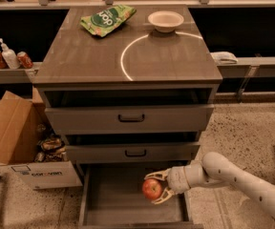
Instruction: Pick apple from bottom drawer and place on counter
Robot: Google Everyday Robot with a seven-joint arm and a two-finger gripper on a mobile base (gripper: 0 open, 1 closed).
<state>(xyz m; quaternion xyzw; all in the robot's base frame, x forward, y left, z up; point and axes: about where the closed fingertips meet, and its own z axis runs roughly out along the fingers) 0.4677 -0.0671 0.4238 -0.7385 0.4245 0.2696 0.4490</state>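
I see the gripper (153,189) raised over the open bottom drawer (113,199), with the arm reaching in from the right. The jaws are closed around the apple (151,190), one finger above it and one below (red skin shows between them). The apple is over the drawer's right half; I cannot tell whether it touches the floor. The counter surface (80,56) carries a white bowl (165,20) and a green bag (108,19).
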